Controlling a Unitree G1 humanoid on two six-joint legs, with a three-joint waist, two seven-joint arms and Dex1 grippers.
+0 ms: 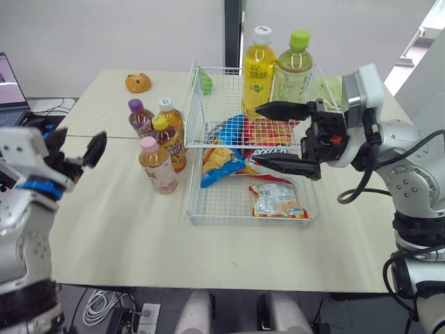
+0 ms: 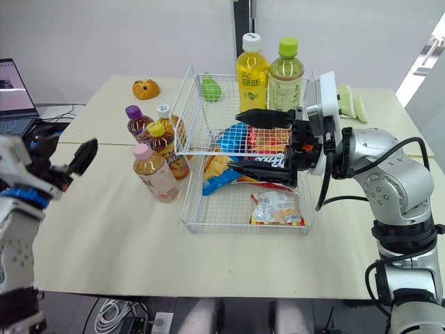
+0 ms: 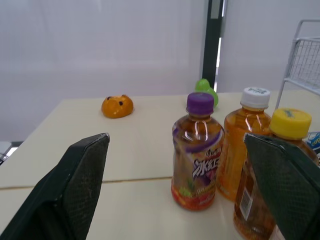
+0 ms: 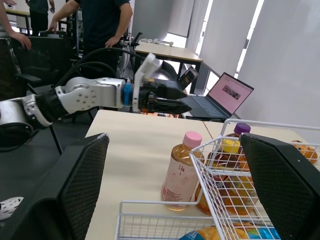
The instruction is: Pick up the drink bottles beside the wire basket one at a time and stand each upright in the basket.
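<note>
Four small drink bottles stand upright in a tight cluster on the table (image 1: pixel 118 229), just beside the L wall of the wire basket (image 1: pixel 247 221). The purple-cap bottle (image 1: pixel 141 117) and white-cap bottle (image 1: pixel 171 115) are at the back, the yellow-cap bottle (image 1: pixel 169 142) mid, and the pink-cap bottle (image 1: pixel 158 167) nearest the front. They are packed touching or nearly so, so little finger room is expected. The pink-cap one, being outermost, is judged the easiest first pick.

A large yellow bottle (image 1: pixel 259 69) and a large green bottle (image 1: pixel 292 69) are already stood upright at the basket's far end. The snack packets are laid flat in the lower tier, and much of the upper tier's floor is open, so standing room is prob. enough.

The left gripper (image 1: pixel 78 142) is held w/ fingers spread wide and nothing btw. them. It is near the table's L edge, well apart from the cluster but aimed at it. In the left wrist view the purple-cap bottle is framed btw. the two fingers, prob. lined up for a side-on approach.

The right gripper (image 1: pixel 256 136) is likewise spread open and empty, hung over the basket's middle above the packets. It is separated from the small bottles by the wire wall, so the L arm is judged better placed.
</note>
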